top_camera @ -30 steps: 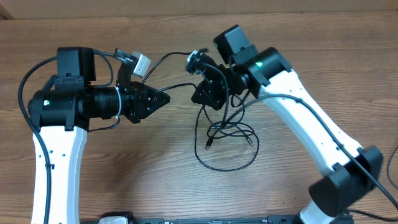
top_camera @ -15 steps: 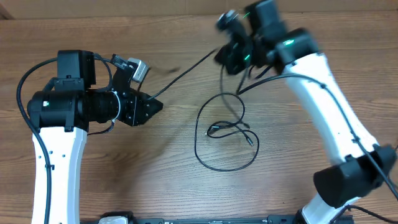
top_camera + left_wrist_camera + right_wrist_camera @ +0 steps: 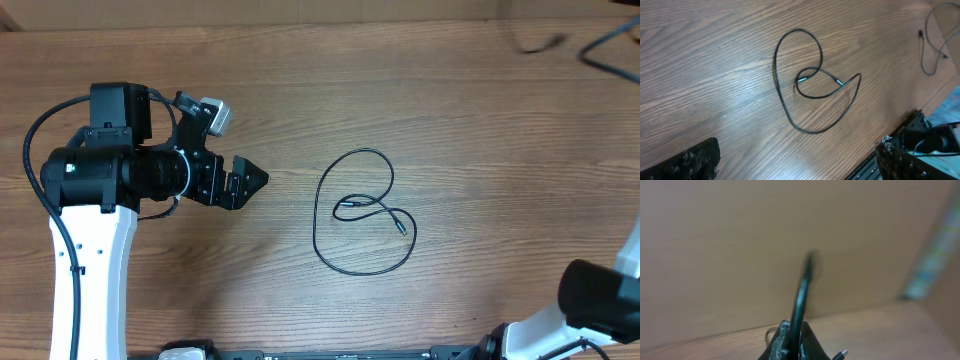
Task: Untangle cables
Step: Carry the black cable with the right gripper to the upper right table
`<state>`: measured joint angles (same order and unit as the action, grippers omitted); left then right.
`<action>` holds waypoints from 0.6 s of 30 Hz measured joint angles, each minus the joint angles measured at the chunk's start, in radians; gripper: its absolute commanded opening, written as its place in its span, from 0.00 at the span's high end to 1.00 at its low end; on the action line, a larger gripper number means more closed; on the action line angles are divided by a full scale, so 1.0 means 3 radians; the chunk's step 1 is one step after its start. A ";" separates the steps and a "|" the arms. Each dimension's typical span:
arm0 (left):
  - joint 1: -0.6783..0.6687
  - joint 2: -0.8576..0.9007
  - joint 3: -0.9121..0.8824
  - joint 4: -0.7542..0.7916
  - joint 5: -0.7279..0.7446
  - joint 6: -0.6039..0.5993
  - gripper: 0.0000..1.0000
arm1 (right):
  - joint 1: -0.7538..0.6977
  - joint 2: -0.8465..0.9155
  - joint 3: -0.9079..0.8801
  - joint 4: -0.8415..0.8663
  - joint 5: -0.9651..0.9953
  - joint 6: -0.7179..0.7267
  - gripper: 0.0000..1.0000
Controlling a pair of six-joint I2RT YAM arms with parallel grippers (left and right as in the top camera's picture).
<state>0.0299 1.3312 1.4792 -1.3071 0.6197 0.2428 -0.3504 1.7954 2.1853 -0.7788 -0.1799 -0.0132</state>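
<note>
Brown wooden desk (image 3: 480, 130), grain running left to right from overhead, pale tan strip (image 3: 250, 10) along its far edge, blurred tan surface (image 3: 715, 240) filling the right wrist view

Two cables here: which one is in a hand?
The straight black cable pinched in the shut right hand. The other cable lies looped on the table, with no hand touching it.
</note>
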 measured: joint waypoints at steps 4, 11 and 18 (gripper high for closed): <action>0.0000 0.0000 0.0000 -0.0019 -0.0047 0.0000 0.01 | -0.0337 0.0312 0.0022 -0.0099 0.0203 0.0015 0.96; 0.0000 0.0000 0.0000 -0.0019 -0.0065 0.0000 0.00 | -0.0561 0.1152 0.0010 -0.0369 0.0173 0.0034 0.96; 0.0000 0.0000 0.0000 -0.0019 -0.0076 0.0000 0.01 | -0.0518 0.1385 -0.0062 -0.0090 -0.0257 0.0045 0.96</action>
<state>0.0299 1.3312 1.4792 -1.3128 0.5968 0.2428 -0.5056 2.2108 2.1666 -0.8059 -0.2569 0.0002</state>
